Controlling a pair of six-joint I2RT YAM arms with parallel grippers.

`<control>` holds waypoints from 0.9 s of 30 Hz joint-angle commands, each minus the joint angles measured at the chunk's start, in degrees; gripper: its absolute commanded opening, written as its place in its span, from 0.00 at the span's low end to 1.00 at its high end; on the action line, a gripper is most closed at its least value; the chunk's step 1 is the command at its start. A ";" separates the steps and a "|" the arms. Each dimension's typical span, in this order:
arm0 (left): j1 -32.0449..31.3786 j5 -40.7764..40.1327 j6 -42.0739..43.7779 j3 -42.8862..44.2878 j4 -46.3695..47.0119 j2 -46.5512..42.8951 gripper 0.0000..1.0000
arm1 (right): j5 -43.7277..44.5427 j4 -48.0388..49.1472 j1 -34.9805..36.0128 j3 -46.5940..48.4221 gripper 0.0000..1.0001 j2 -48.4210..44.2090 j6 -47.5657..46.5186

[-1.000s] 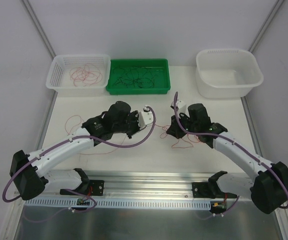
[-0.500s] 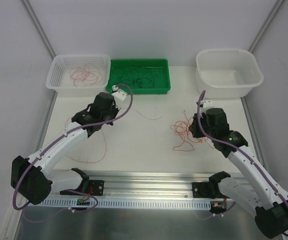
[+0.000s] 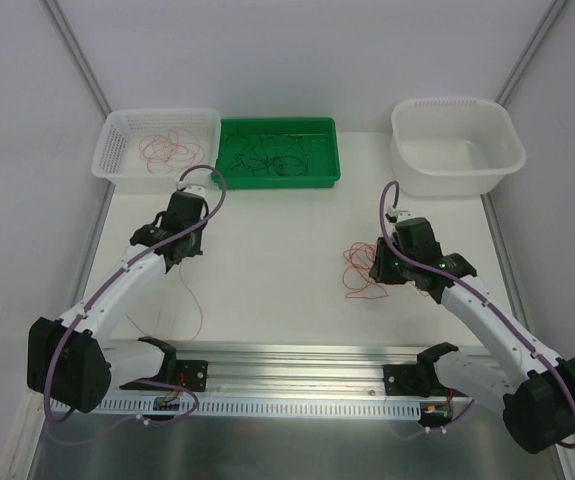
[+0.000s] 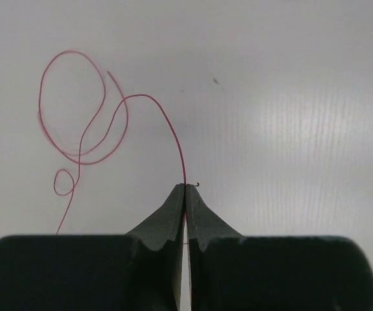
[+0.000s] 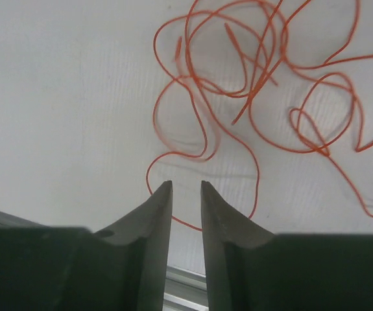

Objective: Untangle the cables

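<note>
Orange cables [image 5: 257,91] sprawl just ahead of the right gripper [image 5: 186,184], slightly parted, seemingly empty (left gripper [image 4: 185,188] pinches one pink-red strand [image 4: 126,116]).

Matt white, faintly ribbed tabletop [image 4: 290,97] spreads ahead of the jaws, whose matt black plastic fingers [image 5: 144,227] look finely grained. Smooth, plastic-coated orange cable [image 5: 254,98] loops just beyond the right jaws; equally slick pinkish-red cable [image 4: 127,116] runs between the left ones.
</note>
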 commanded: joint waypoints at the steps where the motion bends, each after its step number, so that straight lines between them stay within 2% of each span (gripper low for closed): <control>1: 2.49 -3.10 -5.68 -2.09 -0.98 -1.63 0.00 | -2.29 2.46 2.70 -1.15 0.31 1.49 2.23; 2: 3.63 -3.89 -6.03 -2.53 -0.71 -1.20 0.00 | -2.81 3.08 3.58 -1.58 0.39 1.85 2.23; 4: 4.95 -4.07 -7.08 -3.58 0.08 -0.49 0.00 | -3.43 4.48 4.20 -2.29 0.48 2.02 2.06; 5: 6.26 -4.51 -7.35 -3.85 0.25 0.03 0.00 | -3.69 4.84 4.64 -2.47 0.49 1.94 1.88; 11: 13.46 -4.34 -8.23 -3.24 2.80 6.00 0.00 | -5.62 6.34 4.99 -4.31 0.52 0.53 0.56; 18: 21.83 -2.22 -7.10 2.65 6.14 15.76 0.00 | -6.51 5.99 4.99 -6.33 0.52 -3.16 -0.49; 27: 24.82 -0.91 -3.05 9.33 8.08 27.89 0.16 | -6.33 4.15 5.08 -6.42 0.52 -4.83 -1.19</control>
